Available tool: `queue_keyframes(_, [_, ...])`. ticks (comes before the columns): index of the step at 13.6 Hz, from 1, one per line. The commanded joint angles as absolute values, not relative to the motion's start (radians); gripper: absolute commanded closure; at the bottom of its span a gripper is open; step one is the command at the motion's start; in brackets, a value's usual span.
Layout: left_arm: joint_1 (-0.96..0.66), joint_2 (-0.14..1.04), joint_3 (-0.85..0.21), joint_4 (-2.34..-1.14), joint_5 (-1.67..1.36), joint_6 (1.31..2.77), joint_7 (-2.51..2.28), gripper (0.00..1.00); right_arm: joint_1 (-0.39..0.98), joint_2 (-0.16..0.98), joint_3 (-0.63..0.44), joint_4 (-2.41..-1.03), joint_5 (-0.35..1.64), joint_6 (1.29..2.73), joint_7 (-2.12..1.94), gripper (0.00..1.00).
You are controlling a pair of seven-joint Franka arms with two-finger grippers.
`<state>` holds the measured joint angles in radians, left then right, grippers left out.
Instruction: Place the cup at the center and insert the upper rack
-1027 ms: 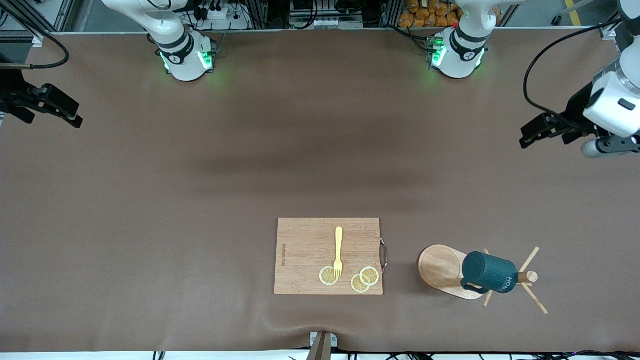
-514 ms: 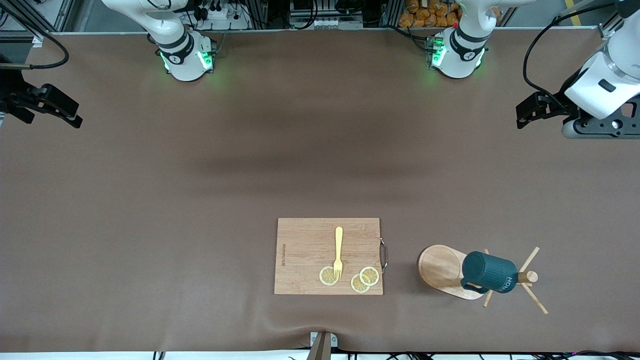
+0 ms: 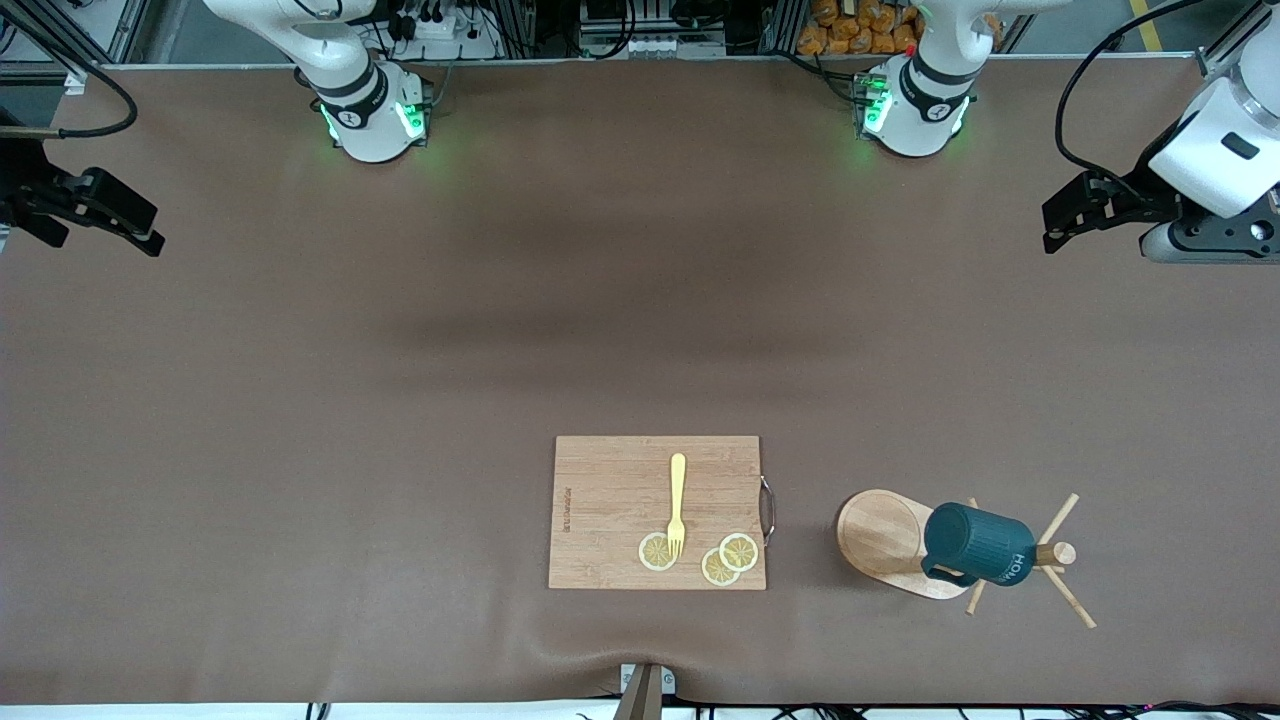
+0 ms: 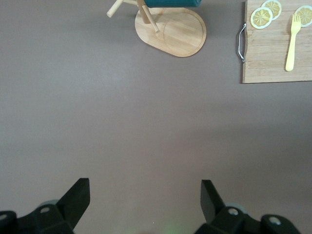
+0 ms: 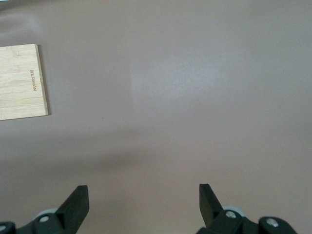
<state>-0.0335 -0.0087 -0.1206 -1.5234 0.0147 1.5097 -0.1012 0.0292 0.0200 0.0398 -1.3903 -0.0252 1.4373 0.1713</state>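
The dark teal cup (image 3: pixel 978 545) hangs on the wooden upper rack, over its oval base (image 3: pixel 880 535) and beside its pole top (image 3: pixel 1062 553) and pegs. They stand near the front camera, toward the left arm's end of the table. The left wrist view shows the base (image 4: pixel 178 31), a peg (image 4: pixel 147 15) and a strip of the cup (image 4: pixel 170 2). My left gripper (image 3: pixel 1064 218) is open and empty, up over the table's edge at the left arm's end (image 4: pixel 145 191). My right gripper (image 3: pixel 135 222) is open and empty over the table's other end (image 5: pixel 142 192), and that arm waits.
A rectangular wooden cutting board (image 3: pixel 610 500) lies beside the rack, toward the table's middle. It has a metal handle (image 3: pixel 767 508) and carries a yellow fork (image 3: pixel 677 500) and lemon slices (image 3: pixel 738 551). The board also shows in both wrist views (image 4: pixel 273 58) (image 5: pixel 22 83).
The left arm's hand has swung and risen toward the robots' side of the table at its end. The right arm, cup, rack and board have not moved.
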Motion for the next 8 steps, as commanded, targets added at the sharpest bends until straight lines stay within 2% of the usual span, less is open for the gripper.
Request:
queue_keyframes(1, [-0.04,-0.003,-0.133,-1.505,0.008,1.491,-0.083,0.0,0.026,0.006,0.038,-1.391,-0.035,1.434,0.179,0.0])
queue_keyframes(8, [-0.04,0.011,-0.135,-1.505,0.008,1.491,-0.095,0.0,0.028,0.006,0.038,-1.391,-0.04,1.439,0.178,0.0])
